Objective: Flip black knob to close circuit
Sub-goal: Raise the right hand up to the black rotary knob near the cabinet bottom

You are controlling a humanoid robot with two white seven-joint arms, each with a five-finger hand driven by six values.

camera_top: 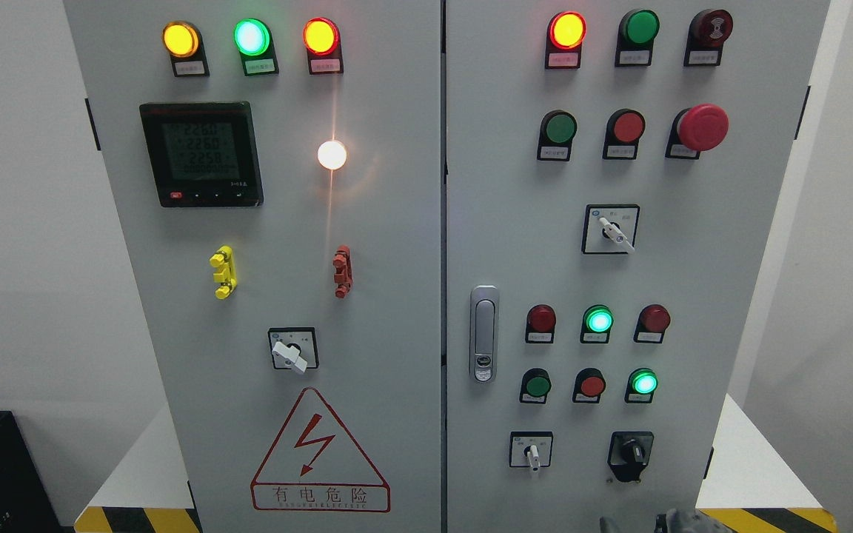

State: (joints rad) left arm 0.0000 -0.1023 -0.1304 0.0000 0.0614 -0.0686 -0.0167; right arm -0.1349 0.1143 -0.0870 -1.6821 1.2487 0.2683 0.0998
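The black knob point(630, 451) sits low on the right door of the grey electrical cabinet point(397, 296), its handle pointing roughly up and a little left. Directly below it, at the picture's bottom edge, a sliver of my right hand point(665, 523) pokes into view, well short of the knob and touching nothing. Too little of that hand shows to read its state. My left arm is out of the picture.
White-handled selector switches point(532, 453) point(614, 232) point(292, 354), push buttons, lit lamps and a protruding red emergency stop point(700, 127) cover the doors. A metal door latch point(483, 333) stands left of the lower buttons. Yellow and red terminals point(223, 272) stick out on the left door.
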